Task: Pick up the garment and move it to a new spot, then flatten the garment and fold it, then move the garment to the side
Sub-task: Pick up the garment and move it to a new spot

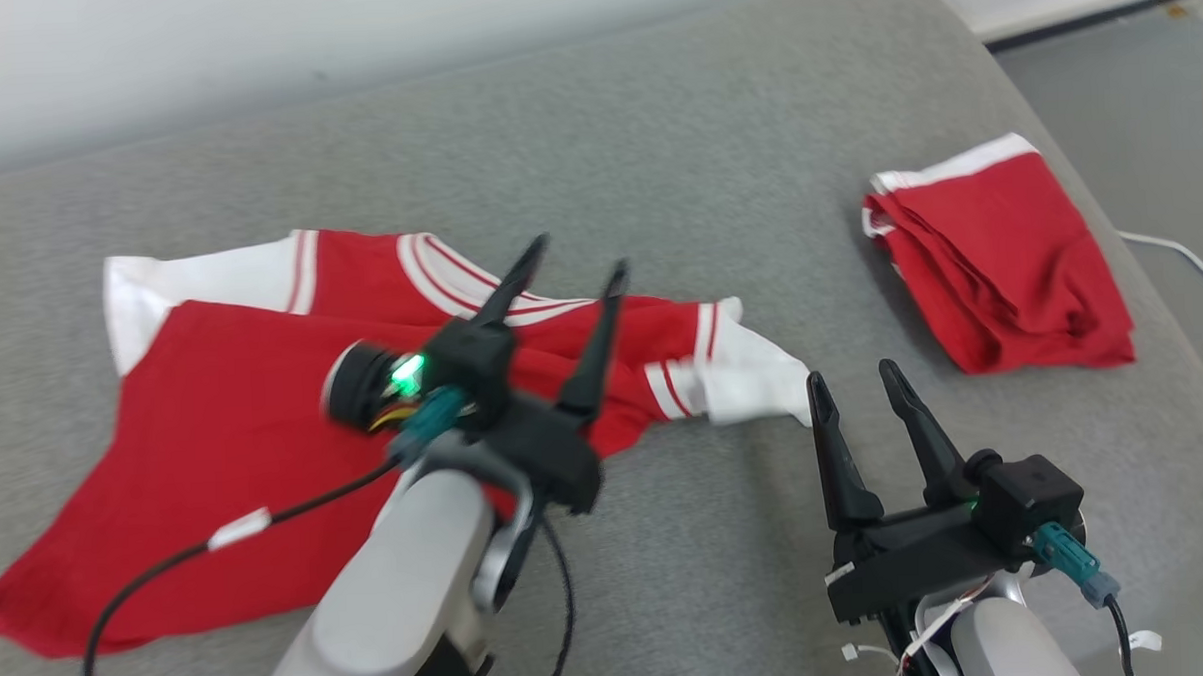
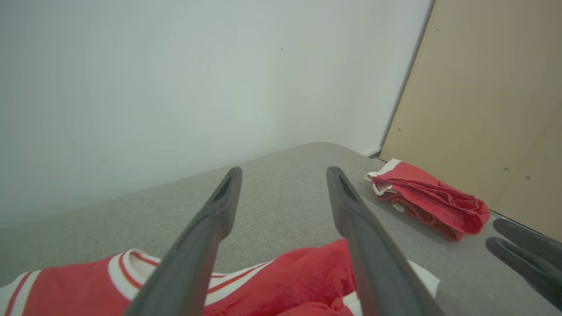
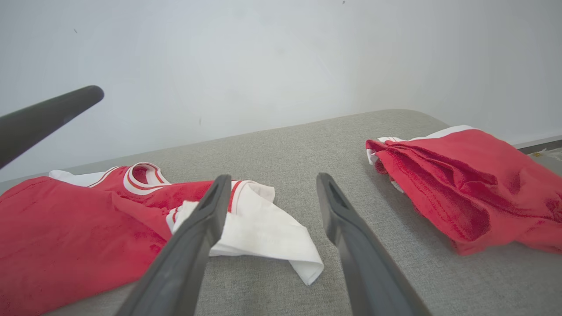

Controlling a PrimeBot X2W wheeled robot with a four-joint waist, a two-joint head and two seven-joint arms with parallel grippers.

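Note:
The garment (image 1: pixel 224 411) is a red shirt with white sleeves and striped trim, lying partly spread and rumpled on the left of a grey cushioned surface (image 1: pixel 655 146). My left gripper (image 1: pixel 579 255) hovers open above the shirt's middle, near the collar, holding nothing; the left wrist view has the shirt (image 2: pixel 303 276) beneath its spread fingers (image 2: pixel 285 170). My right gripper (image 1: pixel 852 372) is open just right of the shirt's white sleeve (image 3: pixel 259 232), apart from it. In the right wrist view the sleeve lies before and left of that gripper (image 3: pixel 273 177).
A second red garment with a white band (image 1: pixel 1004 264) lies folded at the right of the surface. Beyond the right edge lie grey floor (image 1: pixel 1133 79) and a white cable (image 1: pixel 1179 253). A pale wall stands behind, and a tan panel (image 2: pixel 483 109) to the right.

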